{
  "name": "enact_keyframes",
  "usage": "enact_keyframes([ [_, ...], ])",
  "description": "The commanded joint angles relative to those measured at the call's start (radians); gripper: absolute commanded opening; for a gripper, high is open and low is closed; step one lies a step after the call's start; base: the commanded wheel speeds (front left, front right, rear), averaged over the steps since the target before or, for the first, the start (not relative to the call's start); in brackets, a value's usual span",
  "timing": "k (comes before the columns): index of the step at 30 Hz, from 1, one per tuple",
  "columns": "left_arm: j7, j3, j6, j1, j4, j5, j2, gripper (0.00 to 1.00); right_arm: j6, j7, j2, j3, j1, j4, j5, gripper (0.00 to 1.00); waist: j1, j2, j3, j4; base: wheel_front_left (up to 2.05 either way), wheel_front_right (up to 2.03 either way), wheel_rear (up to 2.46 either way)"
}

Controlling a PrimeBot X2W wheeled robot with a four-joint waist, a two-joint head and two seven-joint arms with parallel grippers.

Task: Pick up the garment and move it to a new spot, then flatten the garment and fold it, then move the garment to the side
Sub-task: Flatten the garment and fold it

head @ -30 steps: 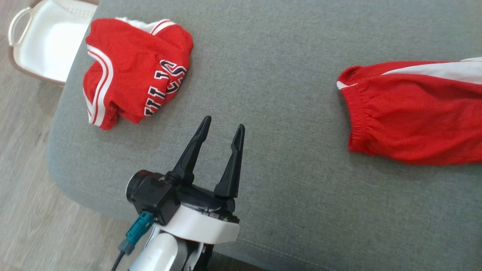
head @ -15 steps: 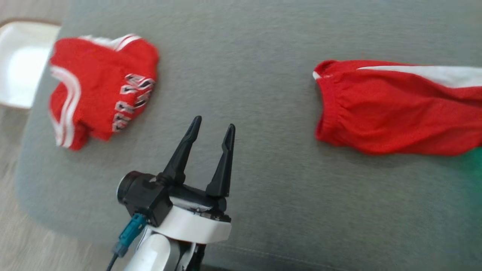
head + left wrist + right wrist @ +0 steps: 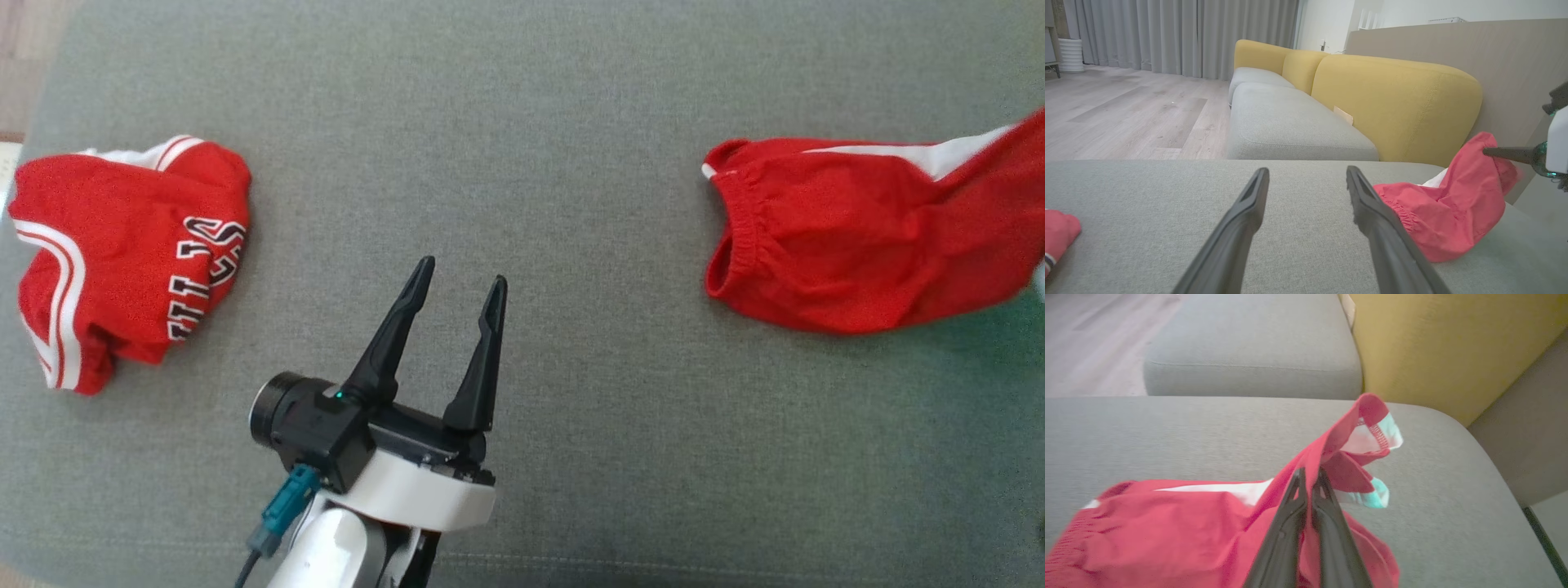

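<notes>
Garment = red shorts [image 3: 833, 245], which lay on the right part of the grey sofa cushion [image 3: 522, 122]. The elastic waistband [image 3: 747, 237] pointed toward the middle and the far leg end was raised off the cushion. The right gripper [image 3: 1308, 473] had its fingers pressed together, pinching a fold of the red fabric just short of the leg hem [image 3: 1372, 428], which flopped over past the tips. The left gripper [image 3: 462, 271] had its fingers spread with nothing between them, over bare cushion between the shorts and a folded red jersey [image 3: 122, 253] well apart at the left.

Handling, as a judgement: the fabric looked thin and sporty, so very light, fully limp, probably a bit slick, with no breakage risk. A single pinch left the rest sagging, so it would likely drag and bunch when carried. Better holds looked like the waistband corners or hem corners, where elastic and seams are thicker and grip better. Two spread-apart holds would keep it flat, and the free left gripper seemed the one for the waistband side.

Hard to make out:
- in the head view the pinched end of the shorts was cut off by the frame edge and smeared
- could not tell whether one layer or several were pinched
- the underside of the shorts was hidden
- the hem trim looked white to teal under blur, true colour unclear
- the jersey lettering was folded over and not readable
</notes>
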Motion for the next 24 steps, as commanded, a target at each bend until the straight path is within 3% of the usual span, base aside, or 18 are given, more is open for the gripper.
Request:
enact_keyframes([
  [1, -0.006, 0.032, -0.005, -0.004, -0.028, 0.013, -0.003, 1.0, 0.007, -0.003, -0.006, 0.023, -0.03, -0.051, 0.007, 0.0, 0.0, 0.0, -0.012, 0.004, 0.0, 0.0, 0.0],
  [8, -0.006, 0.028, -0.006, 0.01, -0.016, 0.015, -0.005, 1.0, 0.007, 0.014, 0.113, 0.185, -0.014, -0.13, 0.015, 0.0, 0.0, 0.0, -0.05, 0.039, 0.0, 0.0, 0.0],
  [13, -0.006, 0.01, -0.007, 0.004, -0.015, -0.004, -0.008, 1.0, 0.007, 0.019, 0.189, 0.298, 0.012, -0.047, -0.005, 0.0, 0.0, 0.0, -0.05, 0.082, 0.0, 0.0, 0.0],
  [14, -0.006, 0.005, -0.006, 0.001, -0.015, -0.007, -0.009, 1.0, 0.007, 0.016, 0.196, 0.314, 0.017, -0.029, -0.007, 0.38, 0.0, 0.0, -0.049, 0.09, 0.0, 0.0, 0.0],
  [15, -0.006, 0.002, -0.005, -0.001, -0.016, -0.011, -0.009, 1.0, 0.007, 0.012, 0.202, 0.33, 0.02, -0.014, -0.007, 1.0, 0.0, 0.0, -0.048, 0.097, 0.0, 0.0, 0.0],
  [20, -0.006, 0.0, 0.007, -0.002, -0.018, -0.023, -0.011, 1.0, 0.007, -0.024, 0.225, 0.386, 0.036, -0.006, 0.059, 1.0, 0.0, 0.0, -0.049, 0.105, 0.0, 0.0, 0.0],
  [24, -0.006, 0.006, 0.013, 0.005, -0.021, -0.024, -0.011, 1.0, 0.007, -0.072, 0.23, 0.385, 0.083, -0.099, 0.108, 1.0, 0.0, 0.0, -0.059, 0.097, 0.0, 0.0, 0.0],
])
